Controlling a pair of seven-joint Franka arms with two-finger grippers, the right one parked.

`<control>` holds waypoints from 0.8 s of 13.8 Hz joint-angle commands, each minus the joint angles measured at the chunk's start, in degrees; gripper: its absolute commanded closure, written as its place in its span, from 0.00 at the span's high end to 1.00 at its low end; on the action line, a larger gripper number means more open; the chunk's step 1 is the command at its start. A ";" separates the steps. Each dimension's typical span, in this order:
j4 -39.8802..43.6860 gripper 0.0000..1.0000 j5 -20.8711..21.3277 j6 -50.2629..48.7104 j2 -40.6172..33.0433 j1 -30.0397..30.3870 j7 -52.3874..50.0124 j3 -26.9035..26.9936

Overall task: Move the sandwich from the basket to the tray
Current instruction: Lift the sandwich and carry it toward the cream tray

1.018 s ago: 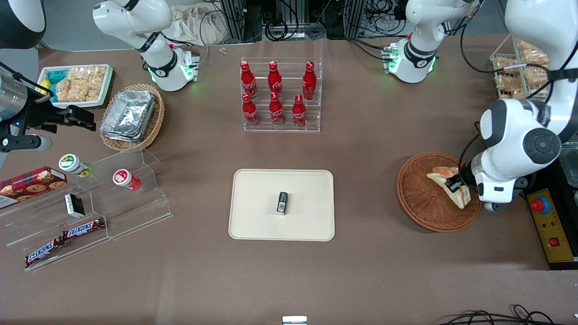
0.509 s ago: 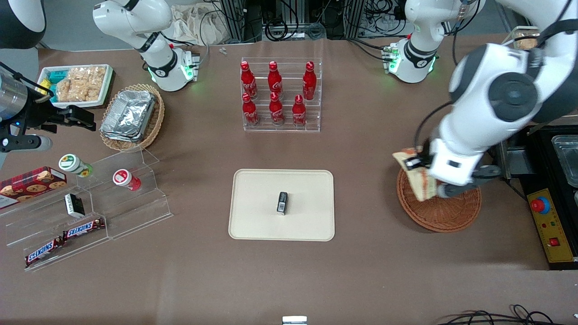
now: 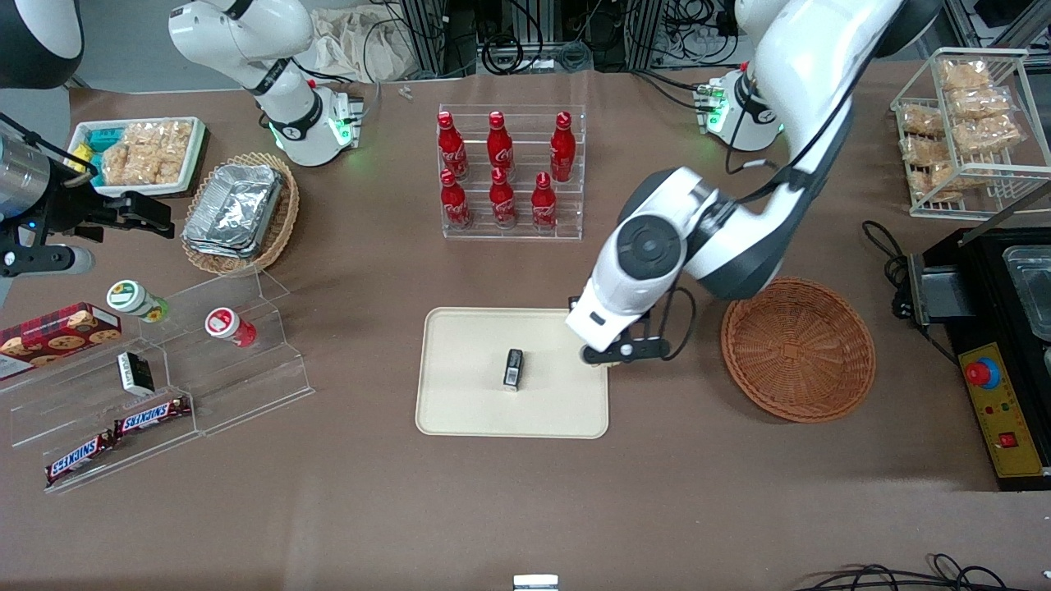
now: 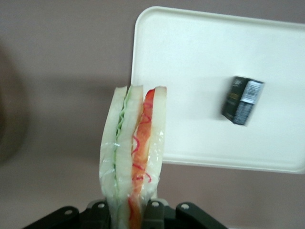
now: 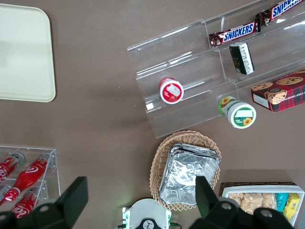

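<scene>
Now the sandwich (image 4: 133, 152) is out of the basket (image 3: 798, 349), which stands bare on the worktop (image 3: 739, 509) toward the working arm's end. The pincer (image 4: 136, 210) is clamped on the sandwich at its lower part, one finger on each bread face, and holds it upright with the green and red filling edge showing. In the front view the arm's wrist (image 3: 612, 328) hangs over the rim of the tray (image 3: 460, 410) on the side nearest the basket and hides the sandwich. In the left wrist view the sandwich is above the tray's corner, partly over the bare worktop. A small dark box (image 3: 513, 367) lies in the middle of the tray. So the pick and most of the carry look done. I judge that what is left is to move a little more over the tray, lower, and release, keeping apart from the box.
</scene>
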 commanded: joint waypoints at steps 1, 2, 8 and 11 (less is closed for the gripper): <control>3.89 0.00 4.57 4.23 6.99 -2.50 -0.55 0.52; 4.51 0.00 4.75 7.31 8.74 -2.59 -0.47 0.61; 10.05 0.00 7.92 8.92 15.62 -2.59 -0.03 0.70; 10.05 0.99 7.92 9.36 16.23 -2.50 -0.21 0.70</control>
